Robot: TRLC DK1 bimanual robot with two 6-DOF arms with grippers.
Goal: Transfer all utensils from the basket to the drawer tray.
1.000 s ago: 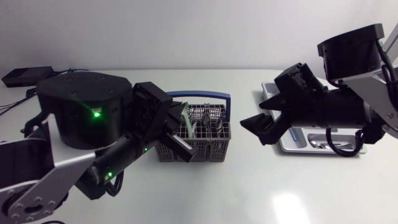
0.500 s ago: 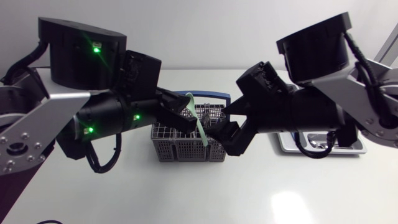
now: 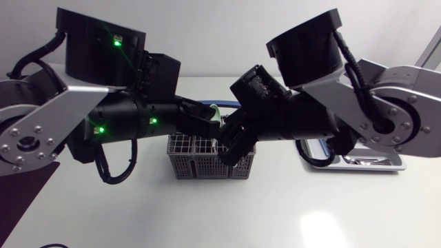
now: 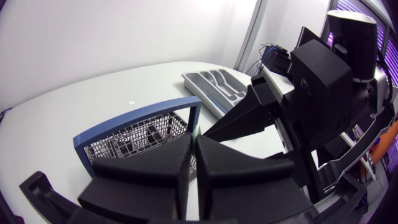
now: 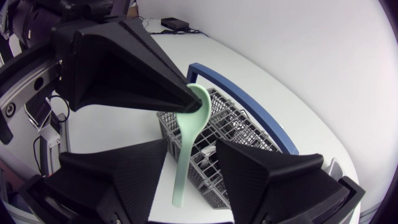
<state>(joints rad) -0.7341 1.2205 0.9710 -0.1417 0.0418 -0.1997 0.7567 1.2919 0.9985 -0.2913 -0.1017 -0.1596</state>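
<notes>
A pale green spoon (image 5: 186,134) hangs bowl-up over the grey wire basket (image 3: 207,162) with its blue handle (image 4: 134,119). My left gripper (image 5: 184,103) is shut on the spoon's bowl; in the left wrist view only a green sliver (image 4: 196,131) shows at its closed fingertips (image 4: 186,149). My right gripper (image 5: 191,155) stands with its fingers apart on either side of the spoon's handle, with a gap still showing. In the head view the two grippers (image 3: 222,131) meet above the basket. The silver drawer tray (image 4: 217,88) lies to the right, mostly hidden by my right arm (image 3: 324,124).
Several more utensils stand in the basket's compartments (image 5: 239,134). The tray's edge (image 3: 375,162) shows below my right arm. Both arms crowd the space over the table's middle.
My left gripper still holds the green spoon over the basket. My right arm has swung left from the tray to the spoon, and its fingers have narrowed around the handle.
</notes>
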